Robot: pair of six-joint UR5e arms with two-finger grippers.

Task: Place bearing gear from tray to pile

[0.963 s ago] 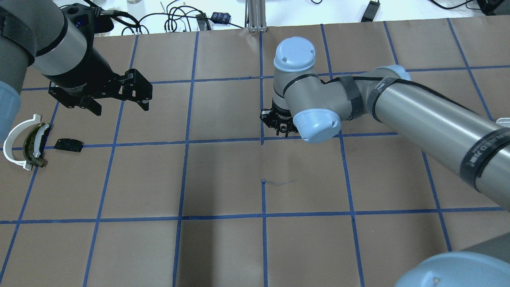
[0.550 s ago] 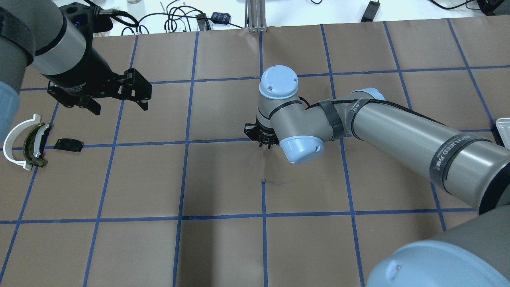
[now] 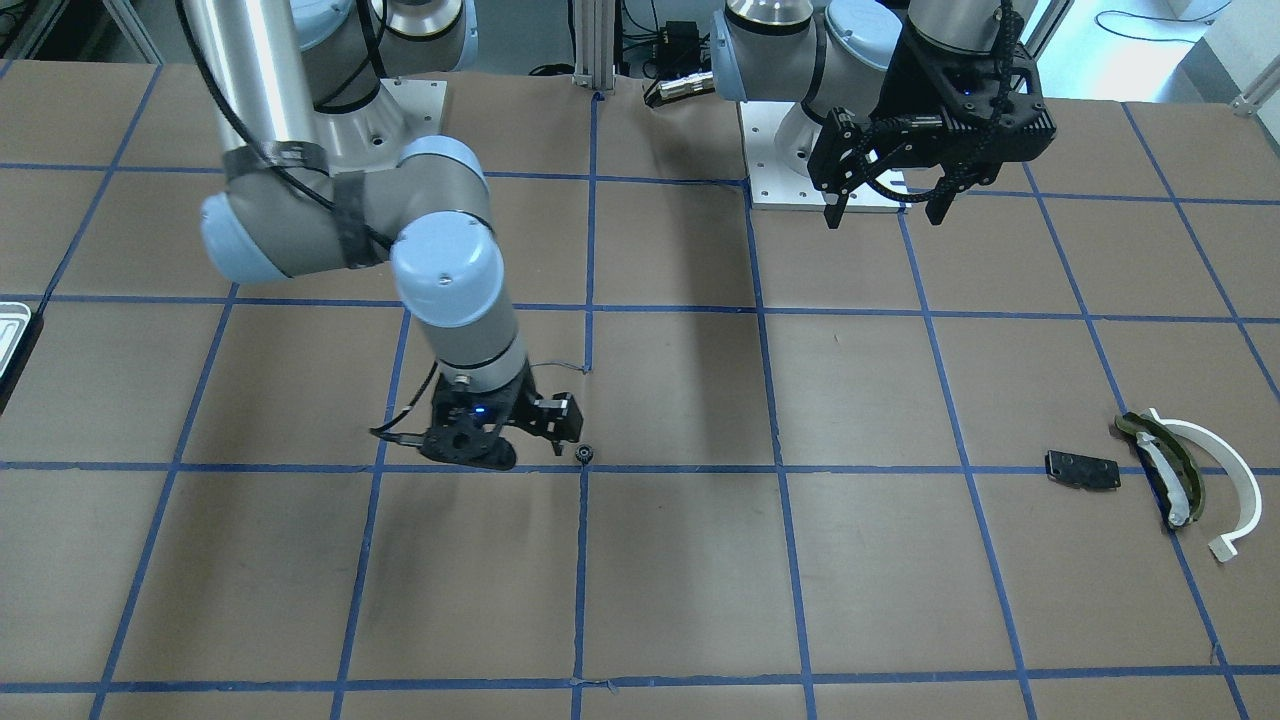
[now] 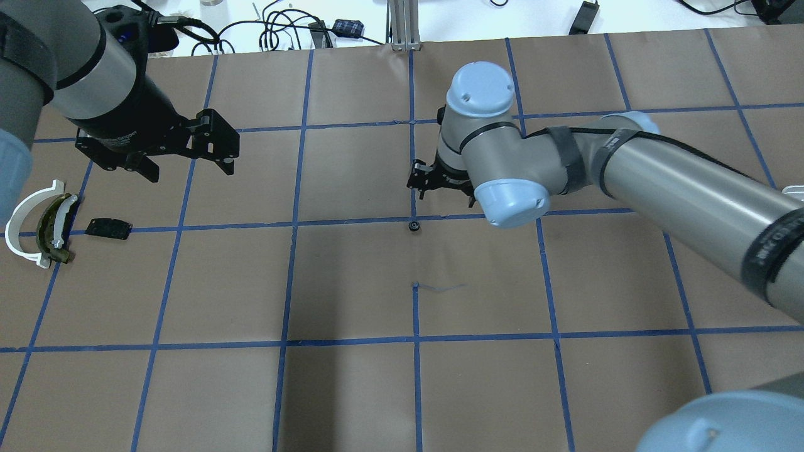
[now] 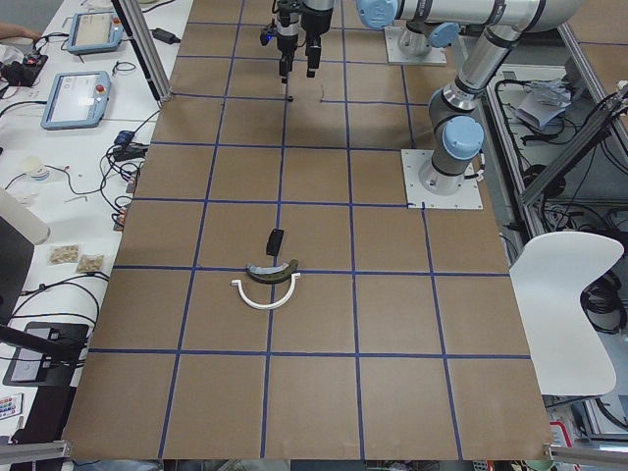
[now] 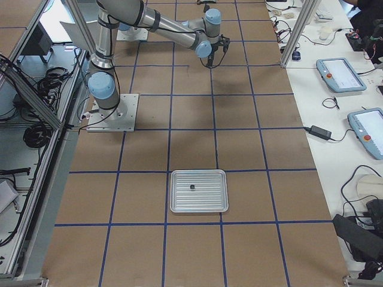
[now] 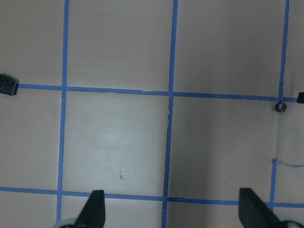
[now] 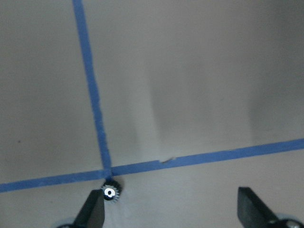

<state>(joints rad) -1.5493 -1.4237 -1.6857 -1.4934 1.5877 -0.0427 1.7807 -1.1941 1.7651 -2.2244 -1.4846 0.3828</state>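
Observation:
The bearing gear (image 4: 414, 225) is a small black toothed ring. It lies loose on the brown paper at a blue-tape crossing, and shows in the front view (image 3: 584, 455) and both wrist views (image 8: 110, 192) (image 7: 281, 107). My right gripper (image 4: 446, 193) is open and empty, just behind and above the gear (image 3: 520, 450). My left gripper (image 4: 188, 169) is open and empty, raised above the table, right of the pile. The pile is a black plate (image 4: 108, 228), a white arc (image 4: 12, 223) and an olive strip (image 4: 47, 232). The tray (image 6: 209, 197) lies far to the right.
A small dark part (image 6: 192, 188) lies in the tray. The tray's edge just shows in the overhead view (image 4: 793, 191) and the front view (image 3: 10, 325). Cables and an aluminium post (image 4: 402, 25) are beyond the table's far edge.
My right gripper came down and left to the tape crossing, then opened and drew back up and right. The gear now lies on the table. The left arm has not moved.

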